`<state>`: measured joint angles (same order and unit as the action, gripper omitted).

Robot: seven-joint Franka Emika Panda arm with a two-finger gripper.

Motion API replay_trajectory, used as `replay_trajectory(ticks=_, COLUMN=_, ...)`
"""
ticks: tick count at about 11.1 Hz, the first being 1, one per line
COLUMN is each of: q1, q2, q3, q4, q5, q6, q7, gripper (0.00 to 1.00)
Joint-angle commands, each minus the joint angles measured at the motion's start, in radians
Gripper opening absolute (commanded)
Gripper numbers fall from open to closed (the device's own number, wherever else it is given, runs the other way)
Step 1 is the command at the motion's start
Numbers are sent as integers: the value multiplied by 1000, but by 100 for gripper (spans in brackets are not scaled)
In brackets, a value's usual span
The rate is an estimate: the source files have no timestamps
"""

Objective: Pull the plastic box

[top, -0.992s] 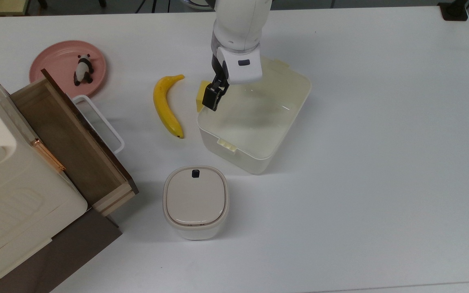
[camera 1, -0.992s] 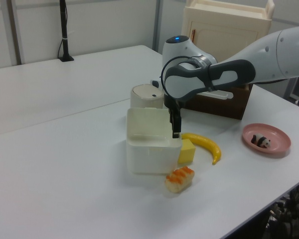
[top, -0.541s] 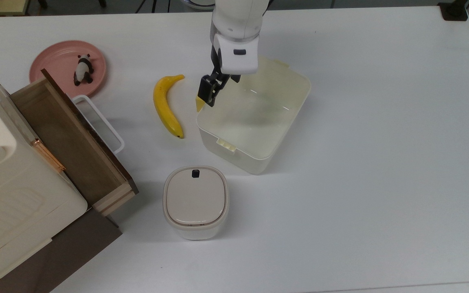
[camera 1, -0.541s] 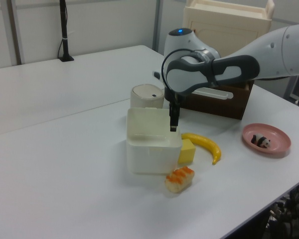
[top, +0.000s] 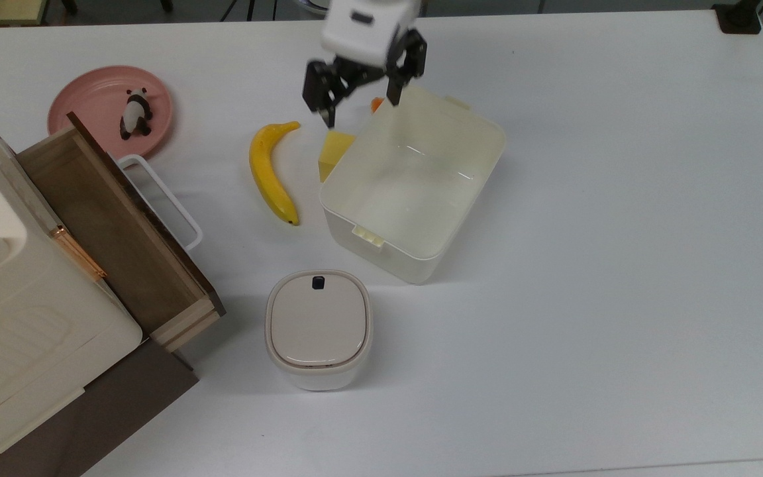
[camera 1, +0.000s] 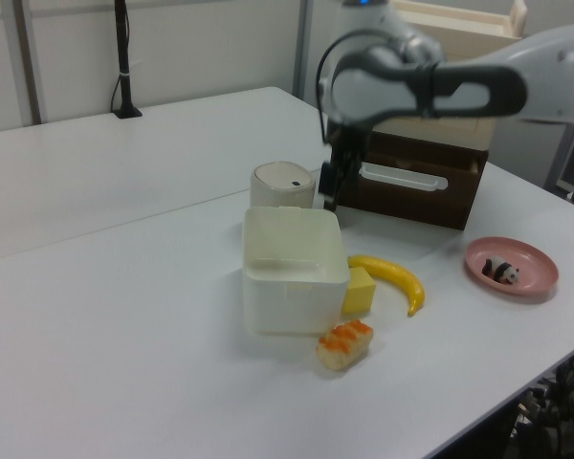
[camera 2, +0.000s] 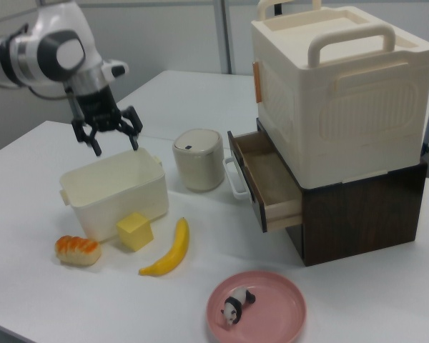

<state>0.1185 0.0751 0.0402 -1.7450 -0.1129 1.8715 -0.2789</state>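
Pincer (camera 2: 106, 138) — its 2 fingers spread wide, holding nothing — hangs well above the plastic box (camera 2: 114, 193) rim; yellow block (camera 2: 135, 230) beside the box on the counter (camera 2: 343, 286).

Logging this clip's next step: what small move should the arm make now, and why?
Probably keep raising the gripper, its open fingers clear of the plastic box wall below: it hangs above the rim, gripping nothing.

Cream-white plastic box (top: 414, 192), yellow banana (top: 270, 173), pink plate (top: 93, 99), black-and-white panda figure (top: 135, 112).
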Motion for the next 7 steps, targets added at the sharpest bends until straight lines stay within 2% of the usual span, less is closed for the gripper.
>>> replay_trajectory(ticks=1, q1=-55, q2=-84, q3=-6, q4=6, q5=76, q6=-55, q7=163, gripper=100)
replay_trajectory(ticks=2, q1=-74, q2=-98, q3=-6, q4=7, q5=82, q6=-55, q7=241, gripper=100)
replay_trajectory(ticks=4, q1=-100, q2=-132, q3=-10, q4=2, q5=85, q6=-95, q7=288, gripper=100)
replay_trajectory(ticks=7, q1=-100, q2=-140, q3=-14, q4=4, q5=70, q6=-186, q7=424, gripper=100)
